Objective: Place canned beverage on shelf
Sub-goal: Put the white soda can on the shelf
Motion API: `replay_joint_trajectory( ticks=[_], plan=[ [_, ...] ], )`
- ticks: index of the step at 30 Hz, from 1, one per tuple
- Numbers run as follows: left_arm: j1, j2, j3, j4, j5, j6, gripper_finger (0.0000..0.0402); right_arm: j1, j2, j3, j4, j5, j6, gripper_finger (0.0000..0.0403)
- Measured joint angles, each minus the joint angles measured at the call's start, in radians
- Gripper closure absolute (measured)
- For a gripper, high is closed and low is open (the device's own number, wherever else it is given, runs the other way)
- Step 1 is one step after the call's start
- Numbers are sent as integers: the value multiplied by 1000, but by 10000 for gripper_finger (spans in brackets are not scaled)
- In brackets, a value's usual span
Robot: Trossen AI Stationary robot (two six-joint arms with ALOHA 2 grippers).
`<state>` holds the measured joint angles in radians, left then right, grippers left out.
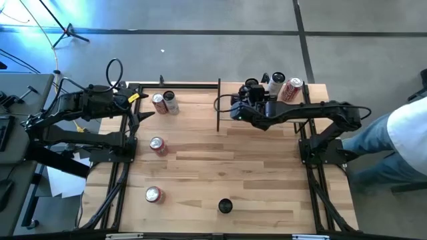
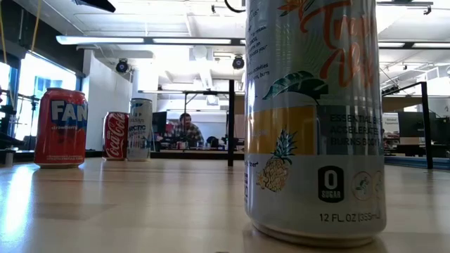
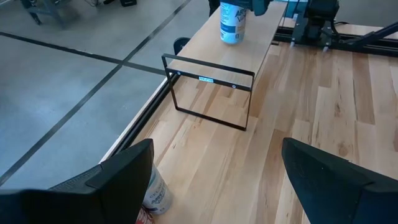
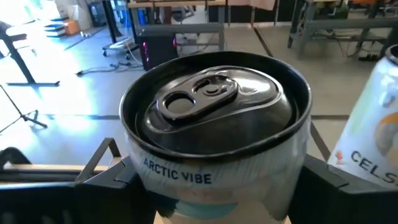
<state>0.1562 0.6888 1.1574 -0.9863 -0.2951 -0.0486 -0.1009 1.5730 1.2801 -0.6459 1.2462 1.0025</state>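
I see the shelf (image 1: 193, 93) along the table's (image 1: 267, 180) far edge, between my two arms. My right gripper (image 1: 238, 107) sits at its right end around an upright can (image 4: 214, 143), with more cans (image 1: 283, 88) just right of it at the far right corner. My left gripper (image 1: 137, 107) waits at the far left, two cans (image 1: 164, 102) just right of it. Nearer me, two single cans (image 1: 157, 145) stand on the left, and one can (image 1: 225, 206) at the near middle
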Motion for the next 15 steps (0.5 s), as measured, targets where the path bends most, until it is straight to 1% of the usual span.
replay_joint_trajectory(
  ticks=[1, 4, 15],
  plan=[
    [0, 0, 0, 1, 0, 0, 67, -1, 4, 0, 9, 18, 12, 153],
    [0, 0, 0, 0, 0, 0, 67, -4, 14, 0, 11, 29, 27, 153],
    [0, 0, 0, 0, 0, 0, 67, -32, 31, 0, 20, 28, 34, 153]
  ],
)
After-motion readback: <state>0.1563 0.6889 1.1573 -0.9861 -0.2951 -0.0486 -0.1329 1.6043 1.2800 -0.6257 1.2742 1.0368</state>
